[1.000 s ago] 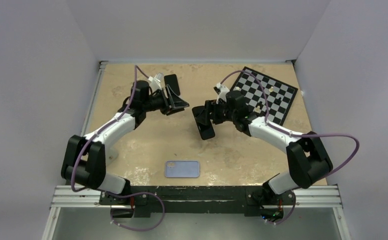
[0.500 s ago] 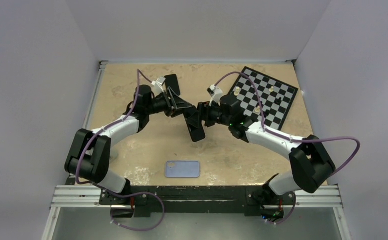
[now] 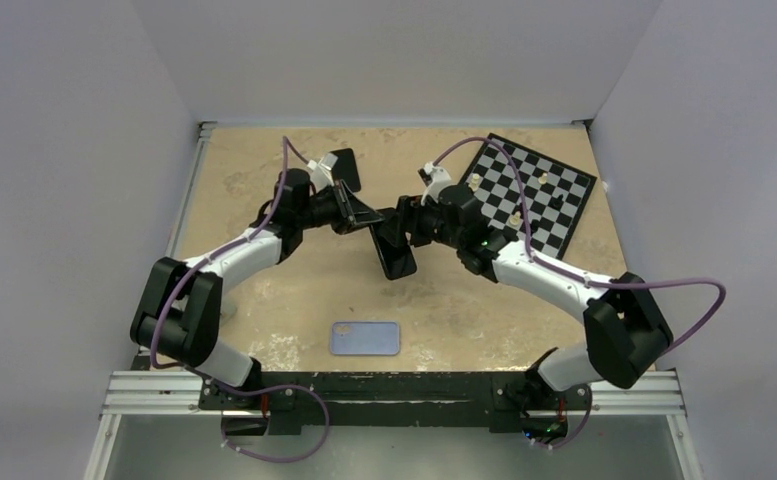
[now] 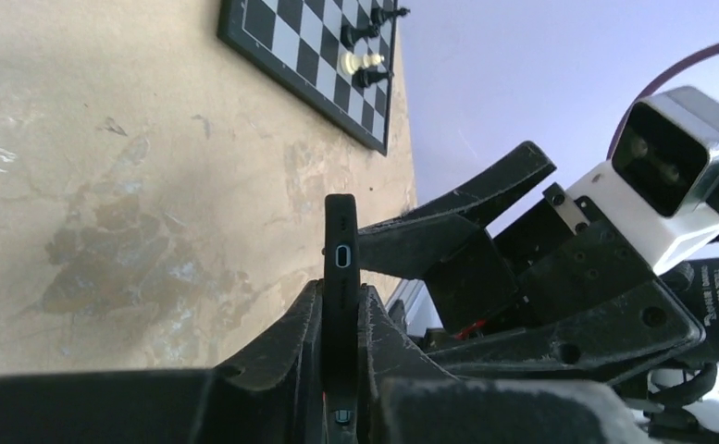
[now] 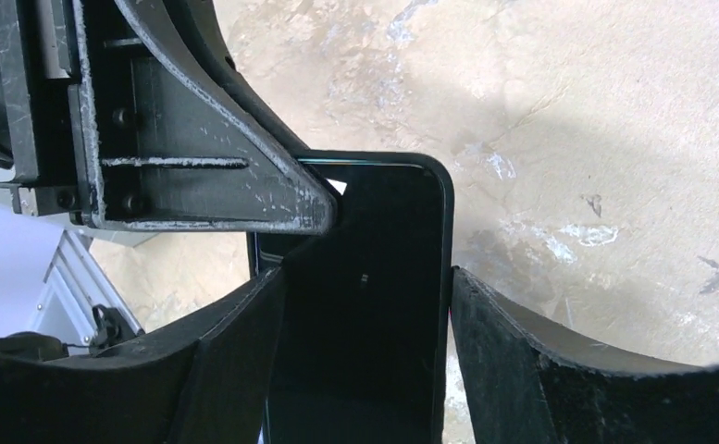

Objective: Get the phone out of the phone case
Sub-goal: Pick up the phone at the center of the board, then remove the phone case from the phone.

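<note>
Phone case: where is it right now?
Top view: the black phone case is still around the phone, held up between the two grippers.

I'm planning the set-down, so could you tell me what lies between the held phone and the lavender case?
Nothing: in the top view, only bare table separates the phone from the lavender case.

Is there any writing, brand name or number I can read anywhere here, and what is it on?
No readable text anywhere.
The glossy black smartphone shows no brand or label.
The pale lavender phone case is plain.
The black-and-white chessboard shows no letters or numbers that can be made out at this size.
</note>
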Motion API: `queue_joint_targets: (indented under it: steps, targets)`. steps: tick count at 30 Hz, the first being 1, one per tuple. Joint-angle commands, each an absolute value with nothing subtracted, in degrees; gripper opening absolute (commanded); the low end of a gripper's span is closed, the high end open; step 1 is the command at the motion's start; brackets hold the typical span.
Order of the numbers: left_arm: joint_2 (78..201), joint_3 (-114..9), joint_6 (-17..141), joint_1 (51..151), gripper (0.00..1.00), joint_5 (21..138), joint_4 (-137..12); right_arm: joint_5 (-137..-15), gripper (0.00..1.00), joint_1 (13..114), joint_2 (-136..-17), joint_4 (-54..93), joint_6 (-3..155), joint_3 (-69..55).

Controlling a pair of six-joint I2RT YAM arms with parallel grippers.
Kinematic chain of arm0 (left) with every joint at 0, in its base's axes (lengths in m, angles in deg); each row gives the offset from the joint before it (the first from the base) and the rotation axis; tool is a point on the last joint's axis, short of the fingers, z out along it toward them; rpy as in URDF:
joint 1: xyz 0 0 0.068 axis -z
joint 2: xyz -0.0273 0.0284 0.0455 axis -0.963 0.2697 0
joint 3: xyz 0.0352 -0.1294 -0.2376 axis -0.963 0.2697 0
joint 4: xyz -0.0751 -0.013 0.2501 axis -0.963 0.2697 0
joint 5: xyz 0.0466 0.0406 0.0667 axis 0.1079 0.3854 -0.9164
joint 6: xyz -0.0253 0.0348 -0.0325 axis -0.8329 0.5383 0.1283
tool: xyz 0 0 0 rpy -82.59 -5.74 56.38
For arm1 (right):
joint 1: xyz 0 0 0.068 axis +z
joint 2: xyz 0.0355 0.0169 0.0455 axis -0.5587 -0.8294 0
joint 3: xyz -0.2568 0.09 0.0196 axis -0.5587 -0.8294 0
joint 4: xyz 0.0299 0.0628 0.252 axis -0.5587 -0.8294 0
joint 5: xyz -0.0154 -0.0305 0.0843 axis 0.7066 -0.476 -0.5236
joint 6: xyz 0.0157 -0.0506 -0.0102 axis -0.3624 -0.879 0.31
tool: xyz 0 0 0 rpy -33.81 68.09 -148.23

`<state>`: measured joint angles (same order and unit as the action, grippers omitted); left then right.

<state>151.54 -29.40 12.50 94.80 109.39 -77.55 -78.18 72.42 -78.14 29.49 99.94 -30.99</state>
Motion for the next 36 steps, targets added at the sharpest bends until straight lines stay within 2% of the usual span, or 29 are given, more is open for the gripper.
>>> queue_joint_targets:
  steps: [1,2,3,5,9,12,17,20,23,27,32,36]
  targets:
    - [150.37,-33.55,15.33,97.03,0.0,116.57,-78.84,-80.97,0.42,73.19,-74.3,30.63,101.04,-28.54]
    - [150.36,-34.26,16.04,97.03,0.0,117.42,-78.98,-82.44,0.61,72.86,-73.35,30.41,101.81,-29.86]
    - [150.33,-35.1,17.03,97.03,0.0,118.57,-78.93,-84.33,0.72,72.26,-72.19,29.71,102.02,-31.44]
    - [150.13,-36.12,17.65,97.03,0.0,120.94,-81.08,-88.07,0.78,70.51,-69.24,28.48,102.86,-35.46]
    - [150.18,-35.99,14.63,97.03,0.0,124.83,-89.78,-97.68,0.82,66.05,-60.3,31.79,106.17,-45.34]
    - [150.84,-35.55,11.24,97.2,0.0,126.71,-97.44,-103.31,0.81,65.53,-56.29,34.4,107.65,-49.69]
    - [153.59,-34.46,1.49,98.07,0.0,128.49,-112.04,-111.53,0.69,65.54,-51.84,53.26,118.89,-58.45]
    - [154.05,-34.78,1.18,99.59,0.0,129.44,-114.1,-111.81,0.62,65.55,-50.83,58.91,122.5,-60.23]
    - [153.84,-35.16,2.38,100.6,0.0,130.15,-113.01,-111.28,0.58,65.4,-50.12,60.93,123.22,-60.2]
    - [153.24,-35.3,2.65,100.85,0.0,130.44,-112.97,-108.84,0.59,64.15,-47.61,60.04,123.51,-60.17]
    - [152.55,-35.32,1.7,101.16,0.0,130.62,-114.64,-109.87,0.48,63.74,-47.41,57.89,122.51,-58.23]
    - [151.63,-34.92,1.72,101.16,0.0,130.1,-115.4,-109.32,0.47,63.7,-46.8,57.36,122.13,-59.11]
